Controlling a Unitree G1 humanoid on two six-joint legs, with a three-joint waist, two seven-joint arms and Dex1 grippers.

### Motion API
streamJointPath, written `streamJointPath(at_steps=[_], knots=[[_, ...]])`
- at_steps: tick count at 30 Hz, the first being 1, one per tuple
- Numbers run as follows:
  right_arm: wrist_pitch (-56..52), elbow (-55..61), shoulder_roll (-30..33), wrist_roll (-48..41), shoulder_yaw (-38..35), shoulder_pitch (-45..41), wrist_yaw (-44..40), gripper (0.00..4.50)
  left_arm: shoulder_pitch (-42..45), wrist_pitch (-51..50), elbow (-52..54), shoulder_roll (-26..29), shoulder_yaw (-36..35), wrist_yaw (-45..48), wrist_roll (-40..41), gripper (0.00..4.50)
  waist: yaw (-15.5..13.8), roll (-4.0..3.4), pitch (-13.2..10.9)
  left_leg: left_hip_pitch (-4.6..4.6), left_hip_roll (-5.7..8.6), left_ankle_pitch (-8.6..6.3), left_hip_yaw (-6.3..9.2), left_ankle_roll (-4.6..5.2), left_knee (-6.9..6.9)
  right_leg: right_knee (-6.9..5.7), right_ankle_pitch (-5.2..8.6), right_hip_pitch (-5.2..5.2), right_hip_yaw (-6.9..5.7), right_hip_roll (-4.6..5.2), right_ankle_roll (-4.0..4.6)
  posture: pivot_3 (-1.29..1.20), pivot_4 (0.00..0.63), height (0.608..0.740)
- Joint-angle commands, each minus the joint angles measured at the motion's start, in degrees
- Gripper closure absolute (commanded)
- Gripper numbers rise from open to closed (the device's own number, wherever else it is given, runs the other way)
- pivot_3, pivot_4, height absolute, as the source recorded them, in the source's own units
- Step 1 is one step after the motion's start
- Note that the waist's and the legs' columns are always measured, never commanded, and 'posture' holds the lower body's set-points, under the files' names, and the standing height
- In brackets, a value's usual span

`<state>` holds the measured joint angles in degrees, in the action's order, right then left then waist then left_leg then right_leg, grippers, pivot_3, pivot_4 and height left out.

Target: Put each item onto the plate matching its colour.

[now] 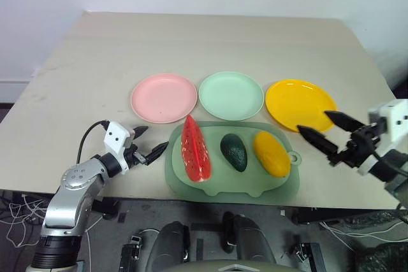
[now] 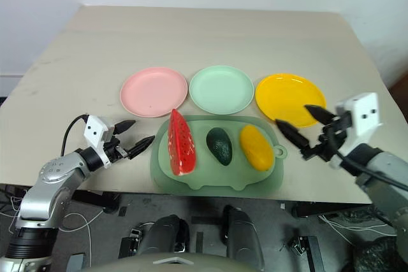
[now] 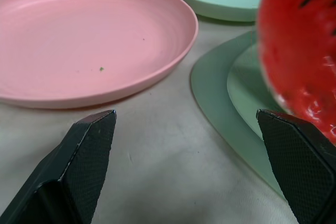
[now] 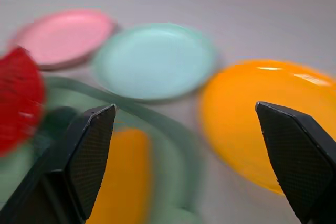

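Left gripper (image 1: 145, 143) jaws spread beside board (image 1: 185, 186), right gripper (image 1: 322, 133) raised

On the table (image 1: 76, 62), three plates stand in a row: left plate (image 1: 164, 97), middle plate (image 1: 231, 95), right plate (image 1: 299, 104). At six o'clock from the middle plate lies the board (image 1: 185, 179), with the watermelon wedge (image 1: 195, 149), avocado (image 1: 234, 152) and mango (image 1: 271, 153) on it, from nine to three o'clock.

No readable text, labels, brands, numbers or signs anywhere in these views.
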<state>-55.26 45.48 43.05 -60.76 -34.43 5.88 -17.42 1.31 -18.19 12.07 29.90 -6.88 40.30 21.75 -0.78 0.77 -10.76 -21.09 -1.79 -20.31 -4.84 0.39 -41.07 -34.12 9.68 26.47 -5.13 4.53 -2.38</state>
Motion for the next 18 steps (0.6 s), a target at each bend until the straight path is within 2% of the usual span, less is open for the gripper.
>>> streamJointPath(at_steps=[1,4,8,18], knots=[[-5.4,5.6,2.2,-7.0,4.5,-0.5,10.4,0.00,0.7,1.3,0.8,0.1,0.3,0.4,-0.3,0.02,-0.1,0.01,0.0,-0.01,0.02,0.00,0.00,0.00,0.00,0.00,0.00,0.00,0.00,0.03,0.00,0.00,0.150,0.740],[-5.7,5.9,1.1,-6.6,9.4,-2.1,15.8,0.00,0.7,1.4,0.7,-0.3,0.5,0.0,-0.4,0.02,0.0,0.02,0.0,-0.06,0.04,0.00,0.00,0.01,-0.03,0.03,0.01,0.00,0.00,0.06,0.01,0.00,0.150,0.740],[-5.5,4.4,0.8,-1.8,14.0,-2.4,18.5,0.00,-0.3,1.2,2.1,-1.3,1.2,-0.9,-0.3,0.02,0.0,0.02,0.0,-0.08,0.05,0.00,0.01,0.01,-0.03,0.04,0.01,0.02,0.00,0.05,0.01,0.00,0.150,0.740],[-6.7,0.9,0.2,2.7,19.8,-2.8,19.3,0.00,-1.4,1.2,3.8,-1.7,1.0,-2.4,-0.1,0.02,0.0,0.02,0.0,-0.12,0.04,0.00,0.02,0.01,-0.03,0.04,0.01,0.06,-0.01,0.03,0.00,0.00,0.150,0.740]])
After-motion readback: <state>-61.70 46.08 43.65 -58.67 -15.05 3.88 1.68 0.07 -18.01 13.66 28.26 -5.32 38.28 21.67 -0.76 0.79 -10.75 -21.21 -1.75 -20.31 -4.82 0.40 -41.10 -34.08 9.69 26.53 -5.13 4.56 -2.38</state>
